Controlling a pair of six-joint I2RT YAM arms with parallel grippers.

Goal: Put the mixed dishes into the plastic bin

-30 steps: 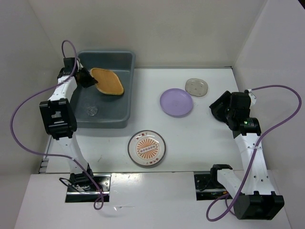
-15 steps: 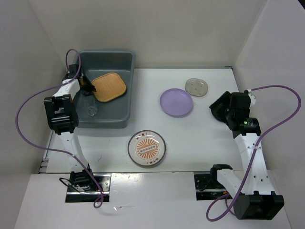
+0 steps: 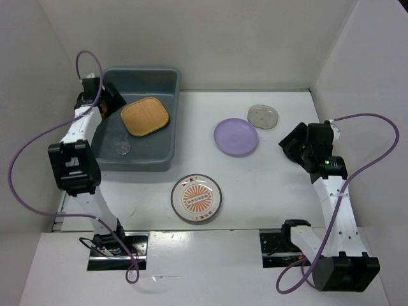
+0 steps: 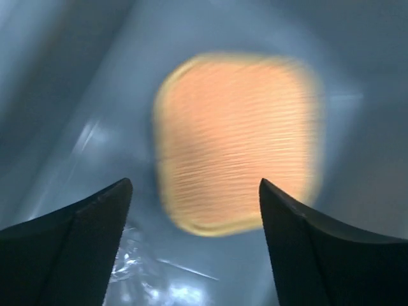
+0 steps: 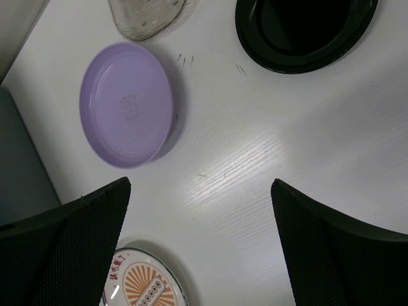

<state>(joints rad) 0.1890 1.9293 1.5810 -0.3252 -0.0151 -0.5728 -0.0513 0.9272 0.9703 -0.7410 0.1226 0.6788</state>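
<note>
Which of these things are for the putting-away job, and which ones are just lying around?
For the job: grey-blue bin, tan woven plate, glass cup, lavender plate, translucent dish, orange patterned plate, black dish.
Just there: table, purple cables.

A robotics lab test cell: a bare white wood-grain table (image 3: 274, 185) boxed in by plain white wall panels (image 3: 255, 38), with two white-and-black robot arms (image 3: 335, 204) bolted to metal base plates (image 3: 274, 245) at its near edge, trailing looped purple cables (image 3: 366, 116)
</note>
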